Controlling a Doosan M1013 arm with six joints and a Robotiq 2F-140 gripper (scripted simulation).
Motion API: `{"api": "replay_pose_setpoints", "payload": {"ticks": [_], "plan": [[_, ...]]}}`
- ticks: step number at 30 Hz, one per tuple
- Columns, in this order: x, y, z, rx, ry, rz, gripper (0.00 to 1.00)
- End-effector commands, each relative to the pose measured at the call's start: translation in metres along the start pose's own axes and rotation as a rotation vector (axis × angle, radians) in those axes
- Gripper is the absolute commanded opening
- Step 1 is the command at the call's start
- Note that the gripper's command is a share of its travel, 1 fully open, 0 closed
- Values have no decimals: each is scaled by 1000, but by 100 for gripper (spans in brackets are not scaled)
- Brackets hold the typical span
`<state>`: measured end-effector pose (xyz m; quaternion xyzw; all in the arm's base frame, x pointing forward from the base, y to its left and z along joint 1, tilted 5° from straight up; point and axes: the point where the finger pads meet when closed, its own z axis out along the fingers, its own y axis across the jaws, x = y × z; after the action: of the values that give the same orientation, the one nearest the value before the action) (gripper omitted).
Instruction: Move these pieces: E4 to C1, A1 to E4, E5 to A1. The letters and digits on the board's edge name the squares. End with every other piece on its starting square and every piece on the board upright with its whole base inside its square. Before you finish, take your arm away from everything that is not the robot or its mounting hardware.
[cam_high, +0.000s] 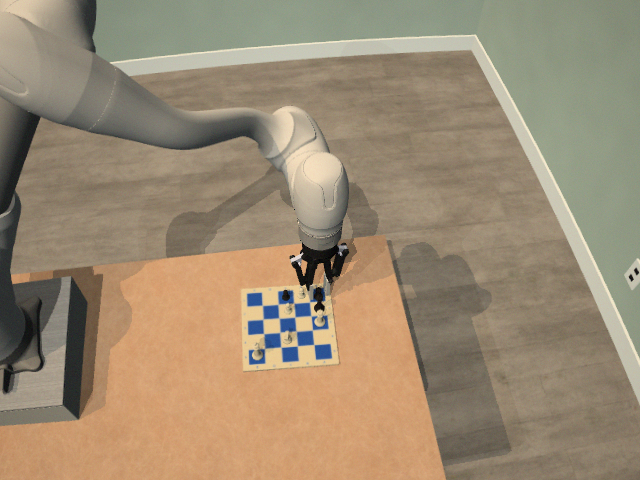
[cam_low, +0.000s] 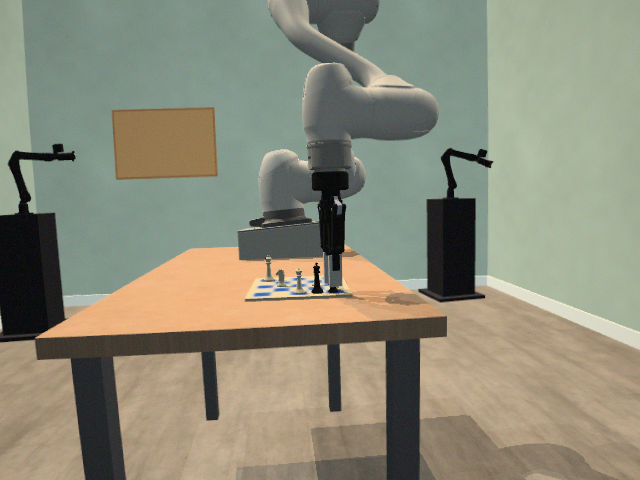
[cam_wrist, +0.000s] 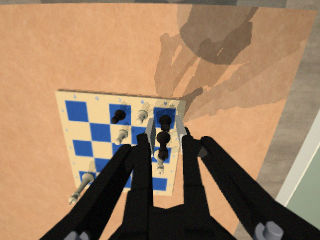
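A green-walled room with a grey plank floor holds a wooden table (cam_high: 170, 413), and on it lies a small blue-and-cream chessboard (cam_high: 248, 364) with light and dark pieces. The pale arm (cam_high: 206, 129) reaches over from its grey block (cam_high: 62, 330) and hangs straight down above the board's far right corner. The gripper (cam_wrist: 164, 131) is lowered there with its fingers narrowed to a small gap on either side of a black piece (cam_wrist: 164, 120) in the corner square, one finger pad (cam_wrist: 150, 131) on each flank; whether the pads actually press the piece cannot be told from the wrist view. A second black piece (cam_wrist: 163, 138) stands in the next square toward the camera, and a white one (cam_wrist: 161, 164) beyond that in the same column. The board's edge labels are too small to read, so the square's name stays uncertain. To do this step well, the arm should rise straight up, because the neighbouring black piece is just beside the fingers, and any sideways drift could topple it.
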<state>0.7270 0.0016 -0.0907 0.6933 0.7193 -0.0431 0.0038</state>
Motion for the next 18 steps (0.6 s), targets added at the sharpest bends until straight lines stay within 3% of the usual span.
{"api": "replay_pose_setpoints", "payload": {"ticks": [1,18], "plan": [[0,0,3,0,0,0,22],[0,0,5,0,0,0,22]]}}
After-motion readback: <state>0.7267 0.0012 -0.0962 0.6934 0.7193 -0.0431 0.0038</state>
